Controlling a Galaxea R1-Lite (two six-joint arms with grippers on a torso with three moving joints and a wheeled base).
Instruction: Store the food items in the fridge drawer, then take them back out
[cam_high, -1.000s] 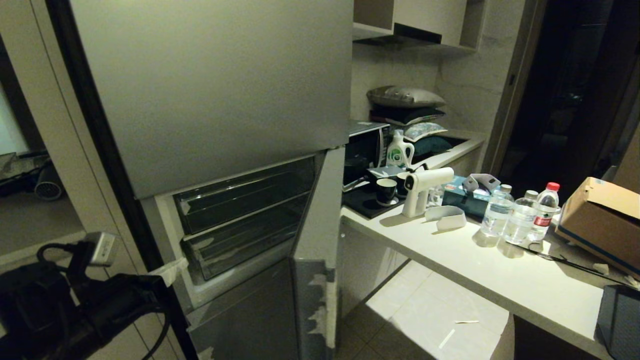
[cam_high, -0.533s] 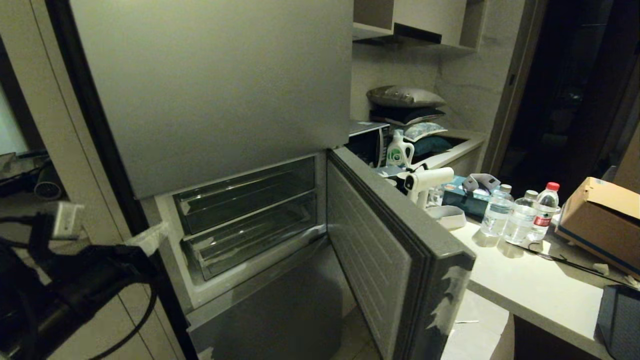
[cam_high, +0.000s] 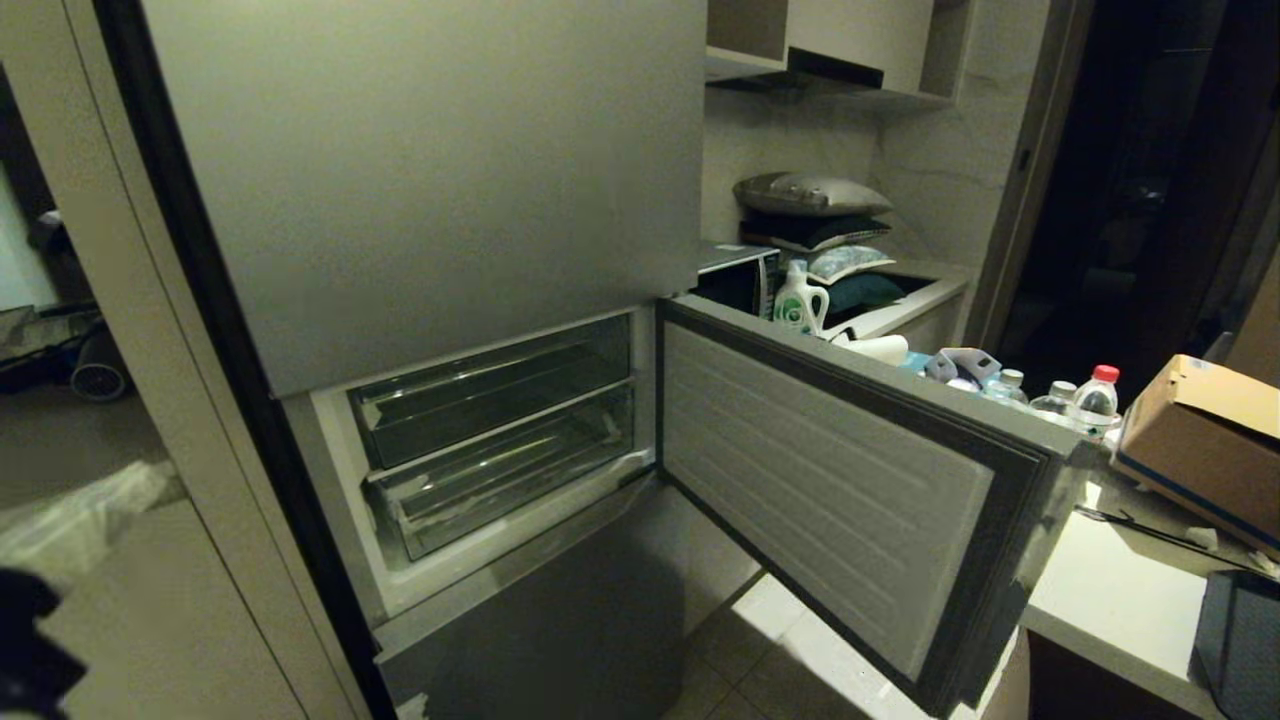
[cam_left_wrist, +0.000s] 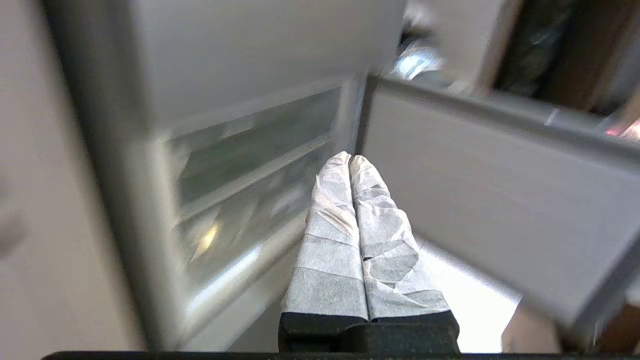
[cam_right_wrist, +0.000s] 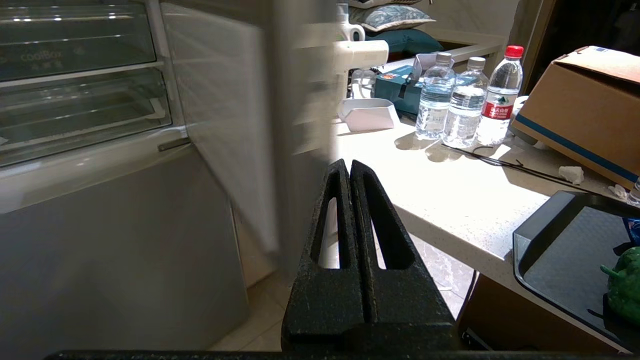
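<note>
The fridge drawer (cam_high: 505, 480) sits pushed in behind the open door (cam_high: 830, 480), nothing visible inside. A green food item (cam_right_wrist: 625, 285) lies in the tray (cam_right_wrist: 555, 250) on the desk (cam_right_wrist: 450, 200). Left gripper (cam_left_wrist: 349, 159) and right gripper (cam_right_wrist: 348, 165) are both closed, holding nothing.

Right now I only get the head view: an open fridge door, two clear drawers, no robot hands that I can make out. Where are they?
Observer: The left wrist view shows the left gripper, taped fingers pressed shut and empty, pointing at the gap between the drawers and the door.
Operator: And the other one?
Observer: The right gripper, black fingers shut on nothing, points towards the counter edge beside the door.
Operator: Any food around?
Observer: Yes. A green piece lies in the dark tray on the counter, seen only from the right wrist.
</note>
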